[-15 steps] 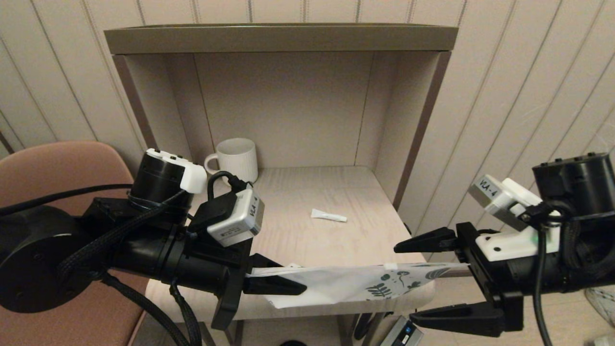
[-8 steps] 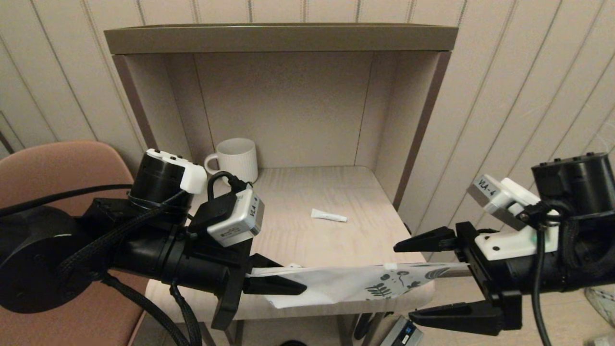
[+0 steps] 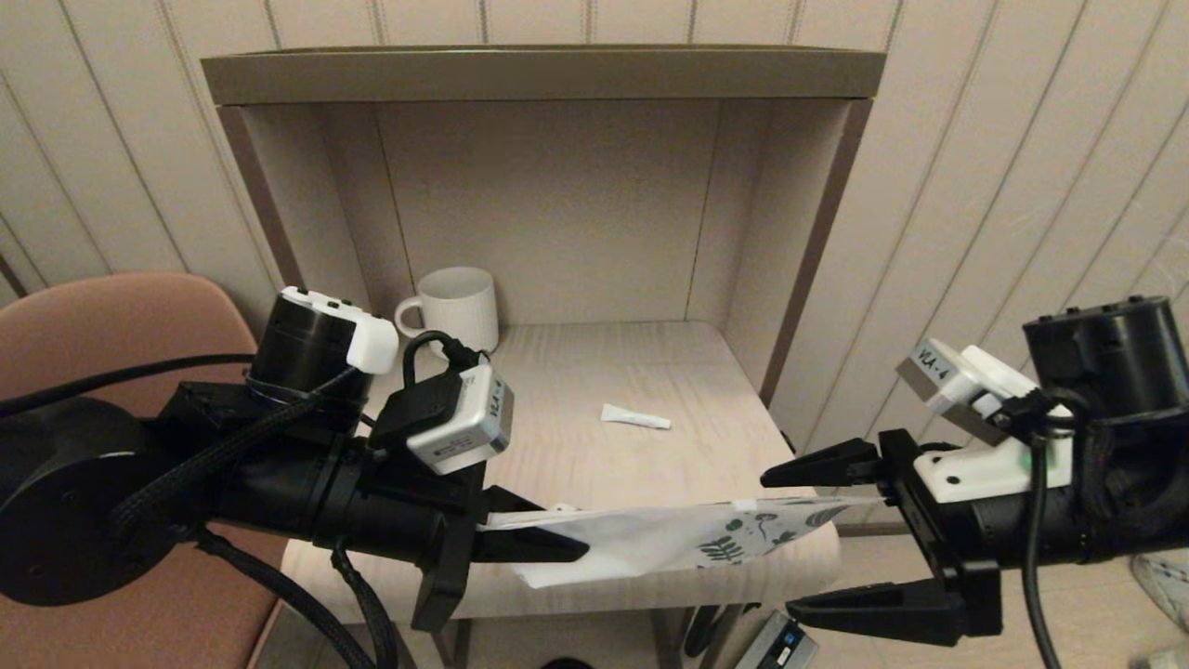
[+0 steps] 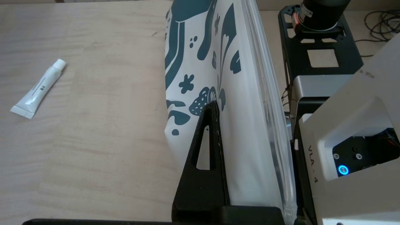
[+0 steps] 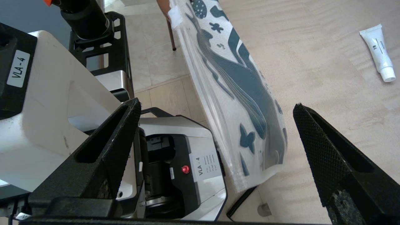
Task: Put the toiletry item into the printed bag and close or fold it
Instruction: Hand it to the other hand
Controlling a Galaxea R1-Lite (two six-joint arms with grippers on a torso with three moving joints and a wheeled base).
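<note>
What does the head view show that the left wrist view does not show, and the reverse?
Only the head view shows the white ribbed mug, the shelf unit, the brown chair and the open right gripper. Only the left wrist view shows the bag's clear sealed edge up close and the black robot base on the floor. Both show the printed bag held by the left gripper, and the toiletry item lying apart on the tabletop.

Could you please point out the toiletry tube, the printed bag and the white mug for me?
toiletry tube (image 3: 635, 418): head view, middle of its body.
printed bag (image 3: 650, 539): head view, plain white middle.
white mug (image 3: 462, 304): head view, ribbed side wall.
</note>
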